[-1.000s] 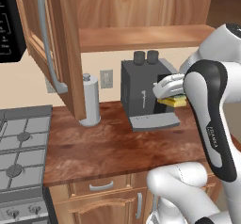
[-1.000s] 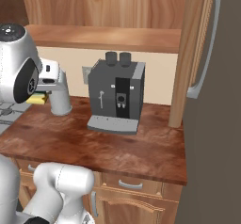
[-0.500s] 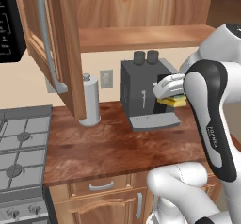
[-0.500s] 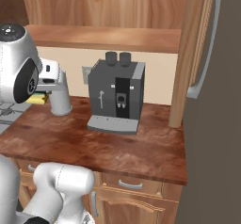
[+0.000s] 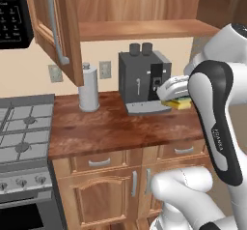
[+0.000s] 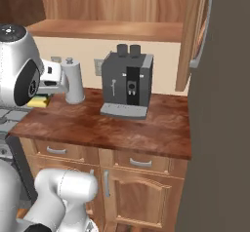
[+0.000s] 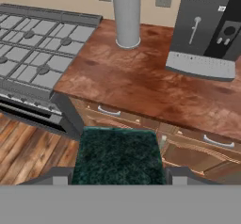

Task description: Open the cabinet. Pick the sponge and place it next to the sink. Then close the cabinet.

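Overhead, cabinet [image 5: 140,11] doors open above the brown countertop [image 5: 116,127], sponge [image 7: 117,156] pinched in the tool [image 7: 117,173].

Bare counter [image 5: 106,127] in front offers passing room; the coffee machine [image 5: 142,77] and paper towel roll [image 5: 89,89] block the back.

Beige wall [image 5: 29,81], reddish wooden counter [image 5: 120,127], plank floor [image 7: 28,148], gas stove [image 5: 19,127].

Yellow-green sponge [image 5: 177,104] held aloft; brown cabinet [image 5: 58,26] doors open.
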Tool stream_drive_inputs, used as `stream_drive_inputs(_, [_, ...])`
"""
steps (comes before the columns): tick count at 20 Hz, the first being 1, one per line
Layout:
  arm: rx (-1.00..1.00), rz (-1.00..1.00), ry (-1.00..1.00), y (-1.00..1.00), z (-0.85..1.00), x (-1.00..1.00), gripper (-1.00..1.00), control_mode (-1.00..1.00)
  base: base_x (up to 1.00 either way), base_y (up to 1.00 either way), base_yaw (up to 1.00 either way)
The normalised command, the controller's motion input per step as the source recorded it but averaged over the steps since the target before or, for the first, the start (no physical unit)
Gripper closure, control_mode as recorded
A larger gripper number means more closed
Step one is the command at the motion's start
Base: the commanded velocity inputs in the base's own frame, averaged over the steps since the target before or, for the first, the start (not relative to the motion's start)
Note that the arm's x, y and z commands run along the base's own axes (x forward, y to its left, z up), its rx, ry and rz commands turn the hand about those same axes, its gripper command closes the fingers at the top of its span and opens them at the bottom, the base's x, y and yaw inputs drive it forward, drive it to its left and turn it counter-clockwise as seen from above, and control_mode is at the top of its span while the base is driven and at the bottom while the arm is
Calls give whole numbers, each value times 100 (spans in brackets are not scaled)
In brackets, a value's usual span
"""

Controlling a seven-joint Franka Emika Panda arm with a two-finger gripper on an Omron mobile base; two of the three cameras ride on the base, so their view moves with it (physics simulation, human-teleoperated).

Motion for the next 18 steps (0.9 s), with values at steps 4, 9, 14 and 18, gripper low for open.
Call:
stream_drive_inputs(4, [0, 0, 0, 0, 0, 0, 100, 100, -62, -10, 0])
stream_drive_inputs(9, [0, 0, 0, 0, 0, 0, 100, 100, -84, -1, 11])
stream_drive_inputs(14, [0, 0, 0, 0, 0, 0, 100, 100, -62, -6, 51])
stream_drive_inputs(18, [0, 0, 0, 0, 0, 0, 100, 100, -62, -7, 61])
